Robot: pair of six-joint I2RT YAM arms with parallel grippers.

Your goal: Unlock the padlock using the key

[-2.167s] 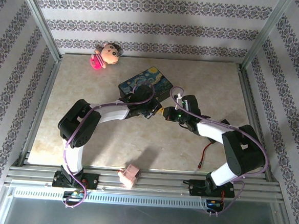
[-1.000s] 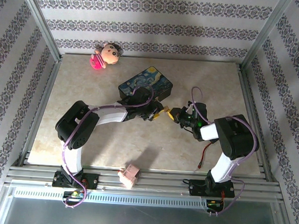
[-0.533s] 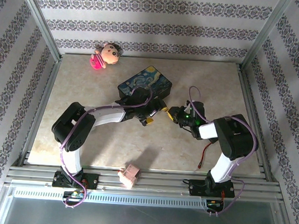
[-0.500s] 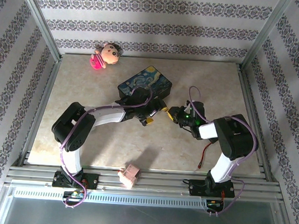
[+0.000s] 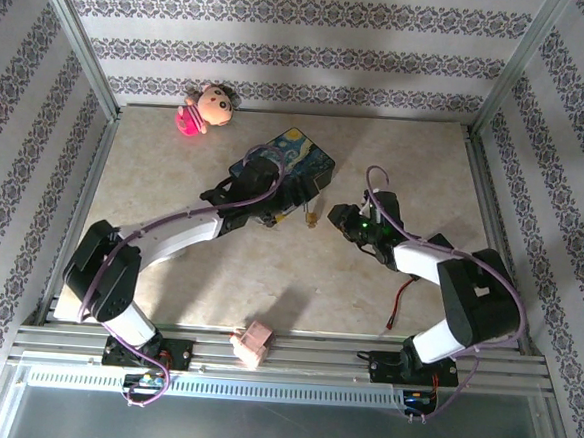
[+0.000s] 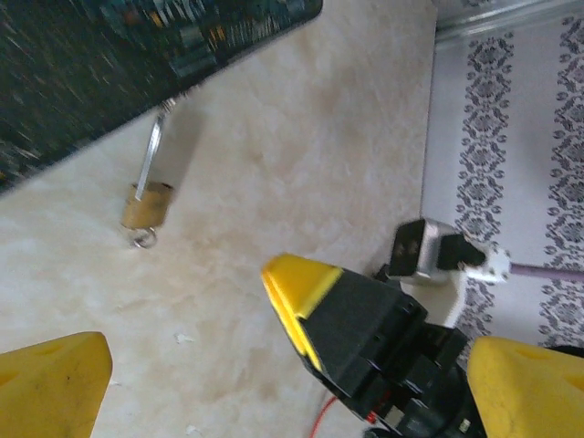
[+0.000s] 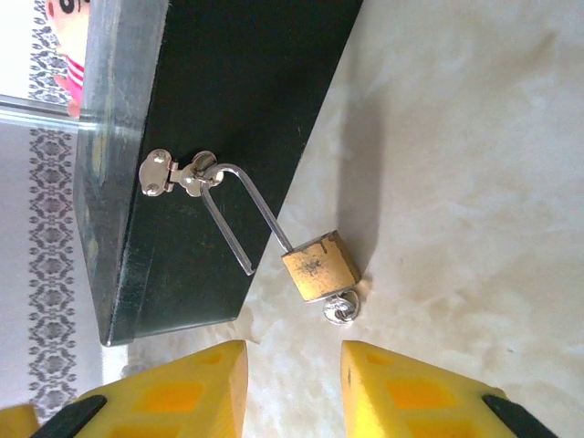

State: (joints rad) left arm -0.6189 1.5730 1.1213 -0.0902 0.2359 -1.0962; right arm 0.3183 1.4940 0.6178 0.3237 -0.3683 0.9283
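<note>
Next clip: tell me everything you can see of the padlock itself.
The padlock is tiny, with a scuffed brass-coloured block body and a long thin silvery shackle. The shackle is threaded through the small metal hasp on the dark box wall; one leg enters the body, the other ends free, so it looks open. The body lies tilted on the marble-look table next to the box. A small silvery piece, key or ring, sits at its base. The right end effector is close, not touching.

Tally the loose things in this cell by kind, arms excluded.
Padlock: 1
Painted box: 1
Doll: 1
Pink block: 1
Small silvery piece at the padlock's base, perhaps the key: 1
Red-and-black cable: 1
Total: 6
</note>
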